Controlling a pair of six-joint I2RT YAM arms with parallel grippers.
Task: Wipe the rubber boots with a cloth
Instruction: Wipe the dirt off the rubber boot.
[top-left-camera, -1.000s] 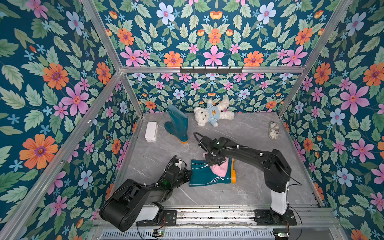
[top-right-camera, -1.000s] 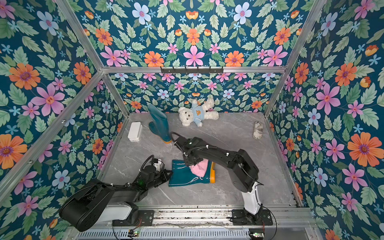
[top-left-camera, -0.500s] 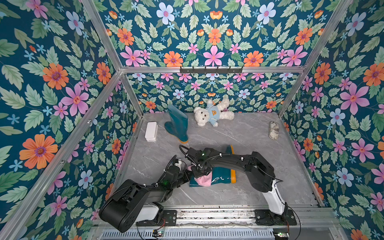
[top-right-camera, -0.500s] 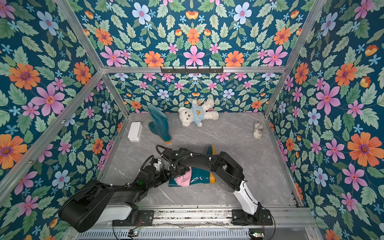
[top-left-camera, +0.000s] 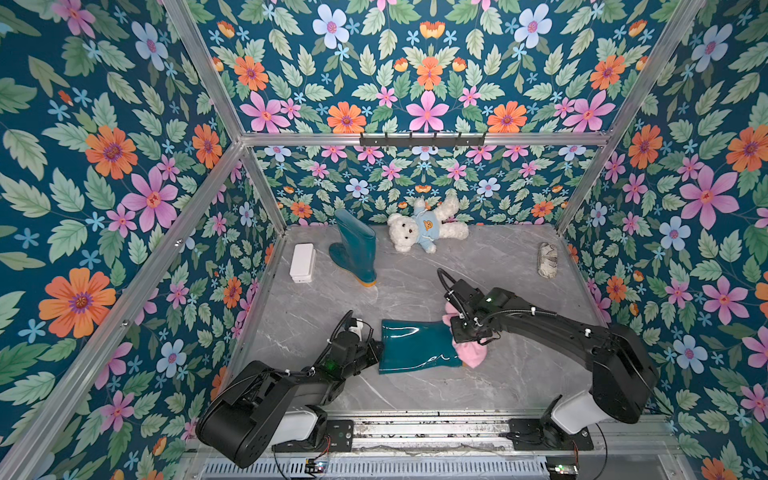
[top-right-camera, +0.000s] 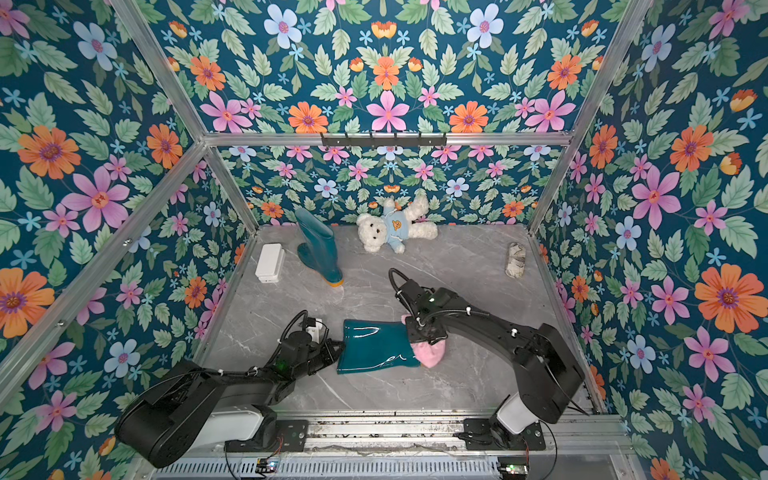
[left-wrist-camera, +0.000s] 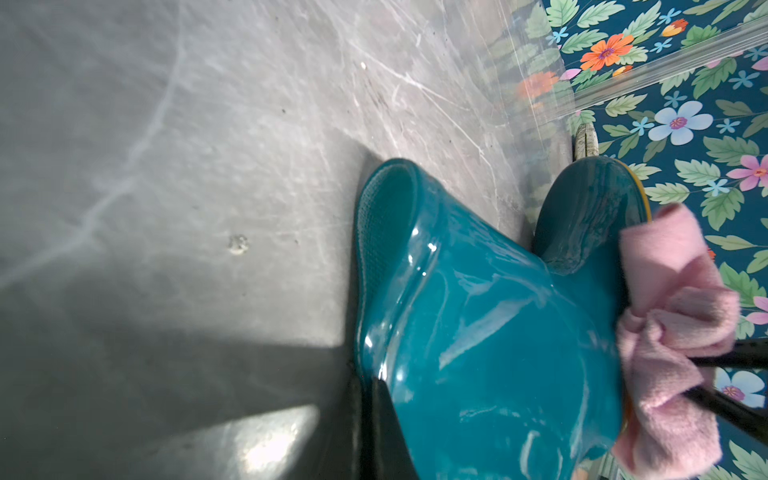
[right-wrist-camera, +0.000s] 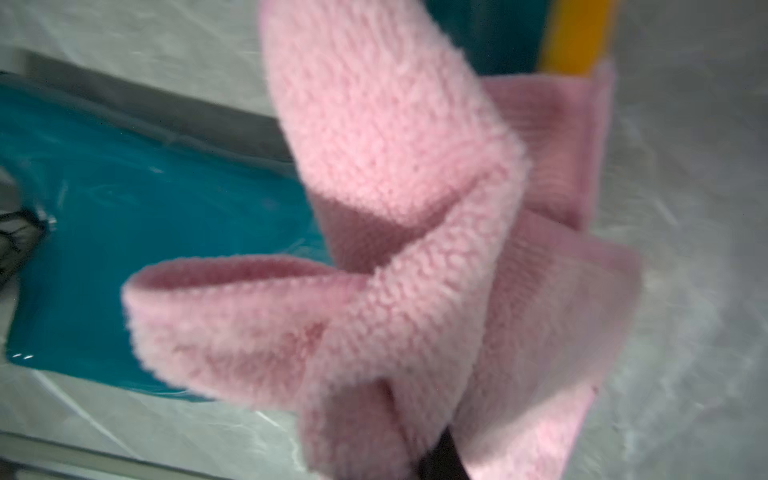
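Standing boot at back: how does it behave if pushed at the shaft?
The standing boot probably tips: tall shaft, narrow sole. Its sole may slide on the smooth table. Shaft likely flexes; the rim of the lying boot looks squashed.

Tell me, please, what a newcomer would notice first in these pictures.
The loud flowered walls surround everything. In the near middle of the table, a glossy teal boot lies on its side; the left gripper pinches its open top, and the right gripper holds a pink cloth at its foot end. A second boot stands at the back, beside a white teddy bear.
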